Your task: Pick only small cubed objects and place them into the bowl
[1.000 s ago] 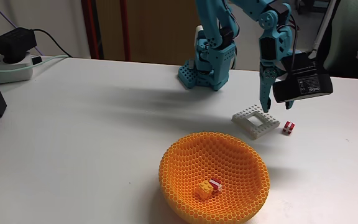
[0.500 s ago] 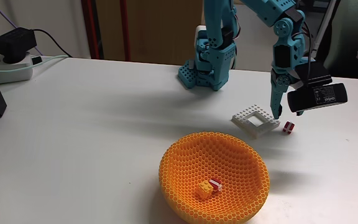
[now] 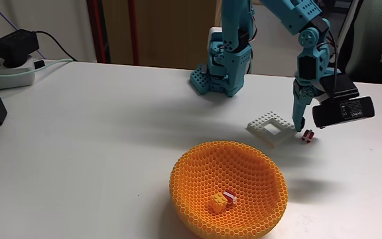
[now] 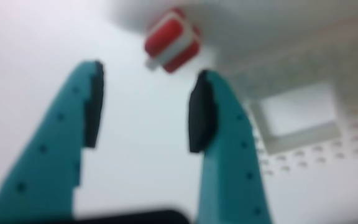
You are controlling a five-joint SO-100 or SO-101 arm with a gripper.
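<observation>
While its teal fingers stand apart and grip nothing, the end effector (image 4: 145, 102) hangs low over the white bench (image 3: 98, 126). Just beyond its fingertips lies a red-and-white cube (image 4: 171, 40), blurred in the wrist view, apparently untouched. Beside one finger sits the white studded frame (image 4: 303, 124). Nearer the fixed camera, the orange bowl (image 3: 197, 166) holds a yellow cube (image 3: 216, 203) and a second red-and-white cube (image 3: 229, 196).

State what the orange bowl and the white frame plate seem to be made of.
Orange bowl: probably plastic, matte, going by its even colour and stiff honeycomb lattice wall. White frame plate: likely hard toy-brick plastic, with rows of studs and crisp square edges; the wrist view is blurred.
</observation>
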